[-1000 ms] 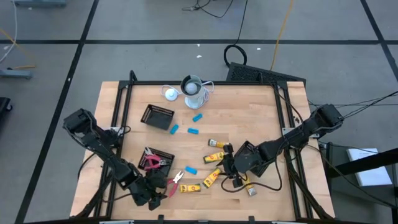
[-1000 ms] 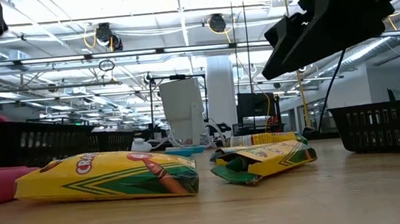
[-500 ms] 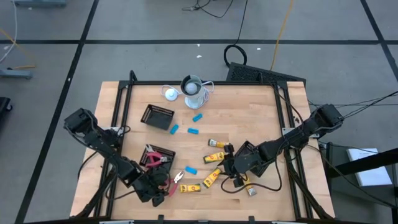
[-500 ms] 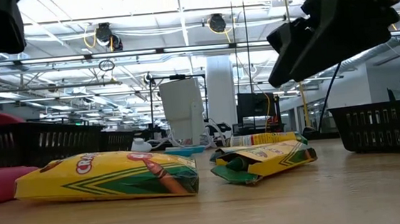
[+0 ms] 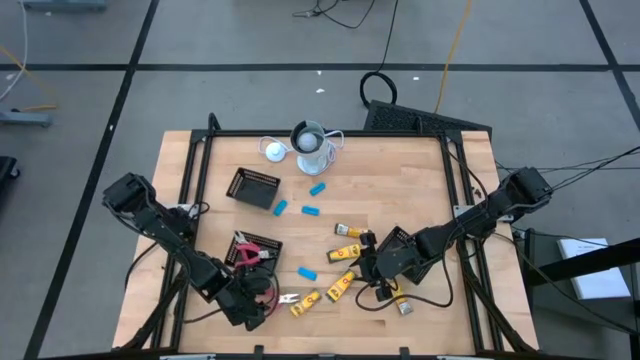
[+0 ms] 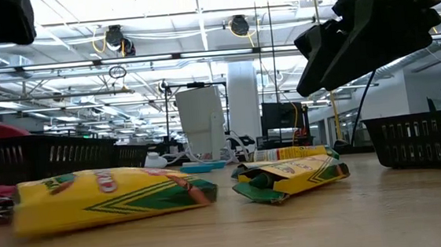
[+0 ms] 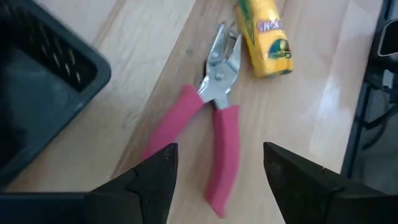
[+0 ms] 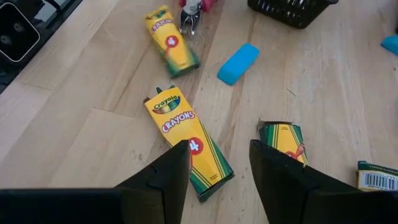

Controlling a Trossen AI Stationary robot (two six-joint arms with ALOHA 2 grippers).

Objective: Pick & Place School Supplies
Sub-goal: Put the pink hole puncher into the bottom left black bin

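Note:
Red-handled pliers (image 7: pixel 211 118) lie flat on the table, their metal jaws next to a yellow crayon box (image 7: pixel 264 34). My left gripper (image 5: pixel 256 300) hovers open just over the handle ends, one finger on either side, near the table's front left. My right gripper (image 8: pixel 217 168) hangs open over two more crayon boxes (image 8: pixel 186 140) (image 8: pixel 283 140), nothing between its fingers. A light-blue block (image 8: pixel 238 62) lies beyond them. More blue blocks (image 5: pixel 311 212) and yellow boxes (image 5: pixel 347 230) are scattered mid-table.
A black mesh basket (image 5: pixel 256 255) holding another red tool sits just beyond my left gripper; a second basket (image 5: pixel 253 187) stands farther back. A white round cup-like object (image 5: pixel 310 140) with a cable is at the far edge. Bare wood lies at the far right.
The red pliers have swung round on the table, their jaws moving toward the near edge. The nearest yellow crayon box has been pushed along and turned with them. My left gripper has tipped a little and stays open. My right gripper has kept still.

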